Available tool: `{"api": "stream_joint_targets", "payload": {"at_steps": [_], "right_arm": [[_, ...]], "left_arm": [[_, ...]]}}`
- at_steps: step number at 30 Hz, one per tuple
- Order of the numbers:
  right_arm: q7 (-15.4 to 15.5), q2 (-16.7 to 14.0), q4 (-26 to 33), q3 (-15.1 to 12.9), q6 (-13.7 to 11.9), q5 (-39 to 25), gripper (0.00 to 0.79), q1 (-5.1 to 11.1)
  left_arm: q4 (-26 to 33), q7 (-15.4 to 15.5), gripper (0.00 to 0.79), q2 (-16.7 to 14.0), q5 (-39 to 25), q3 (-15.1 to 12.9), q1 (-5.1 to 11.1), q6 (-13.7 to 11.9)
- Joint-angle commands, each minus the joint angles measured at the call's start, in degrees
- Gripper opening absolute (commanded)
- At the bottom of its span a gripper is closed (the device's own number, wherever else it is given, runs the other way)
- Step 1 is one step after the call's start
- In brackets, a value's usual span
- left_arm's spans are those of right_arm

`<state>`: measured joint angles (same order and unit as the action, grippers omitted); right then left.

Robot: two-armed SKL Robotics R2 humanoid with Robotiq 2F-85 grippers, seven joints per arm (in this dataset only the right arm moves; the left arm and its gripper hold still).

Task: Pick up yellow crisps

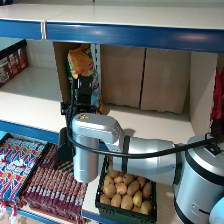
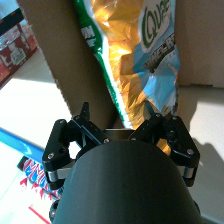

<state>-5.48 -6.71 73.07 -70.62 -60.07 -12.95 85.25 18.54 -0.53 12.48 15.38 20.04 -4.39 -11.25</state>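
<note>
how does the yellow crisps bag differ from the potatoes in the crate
The yellow crisps stand upright on the shelf against a cardboard box; the potatoes lie heaped loose in a dark crate lower down. The crisps are one glossy printed bag; the potatoes are many plain, dull, rounded pieces. Both are yellowish.
</note>
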Motion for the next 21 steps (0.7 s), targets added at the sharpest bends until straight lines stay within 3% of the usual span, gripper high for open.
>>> {"api": "stream_joint_targets", "payload": {"at_steps": [1, 7, 21], "right_arm": [[0.0, 1.3, -3.2, -0.2, 1.4, 1.5, 0.785, -0.31], [0.3, 2.3, -6.3, -0.2, 2.8, 2.2, 0.785, -0.43], [1.3, 1.0, -9.6, -0.5, 4.6, 2.7, 0.785, -0.77]], "left_arm": [[0.0, 0.0, 0.0, 0.0, 0.0, 0.0, 0.0, 0.0], [0.0, 0.0, 0.0, 0.0, 0.0, 0.0, 0.0, 0.0], [0.0, 0.0, 0.0, 0.0, 0.0, 0.0, 0.0, 0.0]]}}
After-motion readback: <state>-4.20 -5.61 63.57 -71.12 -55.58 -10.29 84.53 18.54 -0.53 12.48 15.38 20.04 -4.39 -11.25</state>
